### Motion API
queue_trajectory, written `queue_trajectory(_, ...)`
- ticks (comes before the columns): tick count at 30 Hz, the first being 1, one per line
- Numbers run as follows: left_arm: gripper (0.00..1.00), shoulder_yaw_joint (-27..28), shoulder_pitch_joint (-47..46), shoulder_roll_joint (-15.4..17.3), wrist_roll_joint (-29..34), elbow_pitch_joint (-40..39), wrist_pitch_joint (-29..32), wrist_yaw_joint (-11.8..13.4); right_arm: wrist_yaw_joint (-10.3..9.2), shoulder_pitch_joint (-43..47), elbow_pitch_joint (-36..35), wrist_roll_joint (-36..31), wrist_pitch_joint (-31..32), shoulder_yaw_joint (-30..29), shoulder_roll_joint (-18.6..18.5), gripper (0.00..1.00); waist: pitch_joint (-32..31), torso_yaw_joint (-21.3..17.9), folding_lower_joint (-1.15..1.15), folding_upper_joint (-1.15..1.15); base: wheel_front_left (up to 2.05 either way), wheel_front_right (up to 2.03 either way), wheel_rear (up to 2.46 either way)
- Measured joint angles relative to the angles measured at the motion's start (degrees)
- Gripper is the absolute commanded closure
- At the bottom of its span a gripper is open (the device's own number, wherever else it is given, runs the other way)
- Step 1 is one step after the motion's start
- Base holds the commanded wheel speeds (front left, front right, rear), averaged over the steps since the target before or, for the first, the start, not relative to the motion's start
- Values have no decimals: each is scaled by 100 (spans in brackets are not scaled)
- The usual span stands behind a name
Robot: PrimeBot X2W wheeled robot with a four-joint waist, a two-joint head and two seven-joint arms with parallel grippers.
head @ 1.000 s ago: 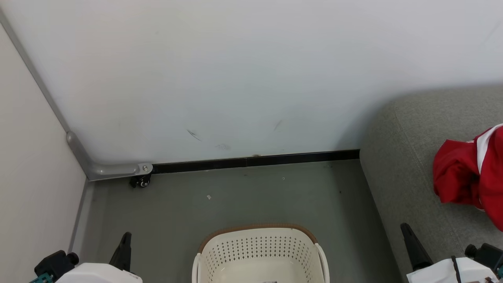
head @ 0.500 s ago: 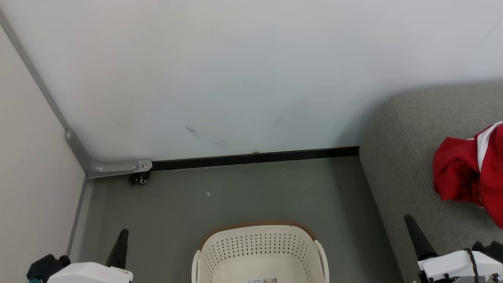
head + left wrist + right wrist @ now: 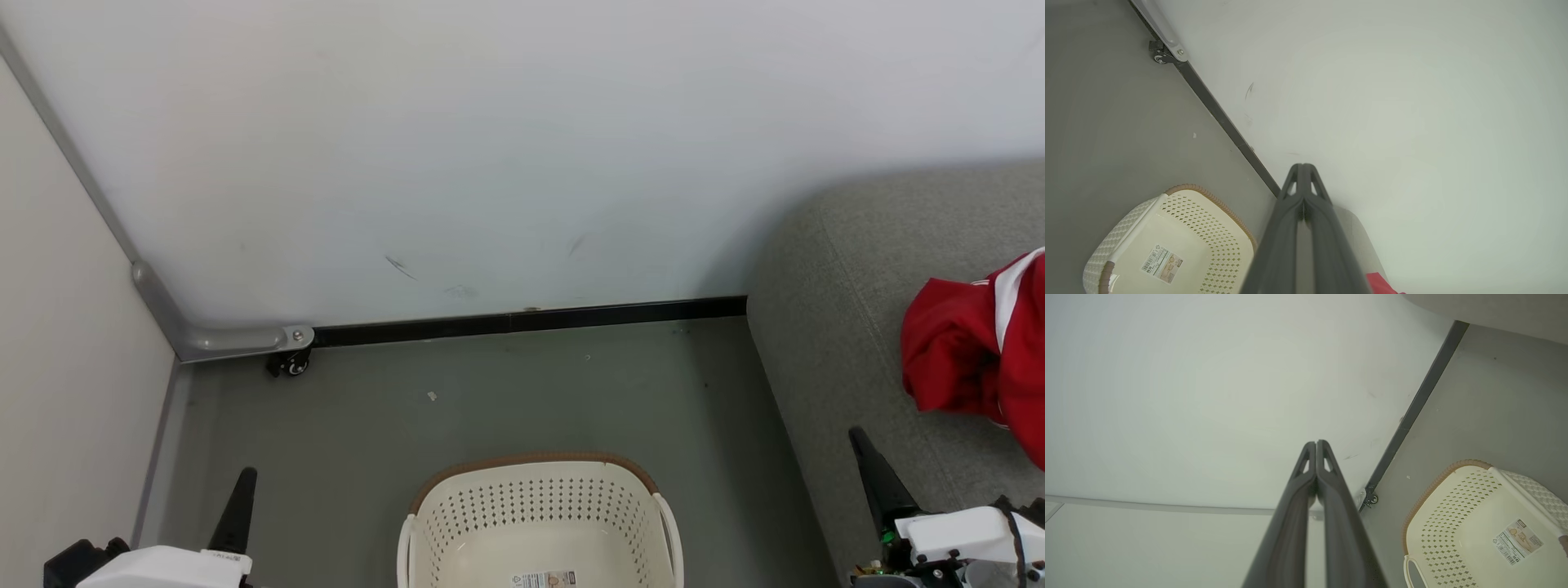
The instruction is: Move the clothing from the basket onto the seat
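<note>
Since a second ago the whole head view has slid upward (the camera dipping, not the things moving), baring more of the floor of the cream-white perforated plastic basket (image 3: 531,462). It holds nothing but a paper label (image 3: 545,579). The bright red, white-striped clothing (image 3: 967,359) lies heaped on the grey upholstered sofa (image 3: 849,269), so the job looks done. The dark-fingered left gripper (image 3: 246,480) and right gripper (image 3: 860,443) are pinched closed on nothing either side of the basket, likely parked.

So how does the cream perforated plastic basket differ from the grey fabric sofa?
The cream perforated plastic basket is pale, holed and empty but for a label; the grey fabric sofa is darker, upholstered and bears the red white-striped clothing. The basket looks far smaller than the sofa.
</note>
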Motion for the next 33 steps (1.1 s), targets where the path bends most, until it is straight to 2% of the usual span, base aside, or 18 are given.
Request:
queue_trajectory(20, 100, 606, -68, -286, -1072, 80, 327, -531, -1, -147, 22, 1701, 425, -163, -21, 100, 93, -13, -2, 0, 0, 0, 0)
queue_trajectory(33, 100, 635, -80, -300, -1090, 105, 334, -553, -1, -205, 25, 1726, 428, -172, -29, 100, 93, -13, -3, 0, 0, 0, 0)
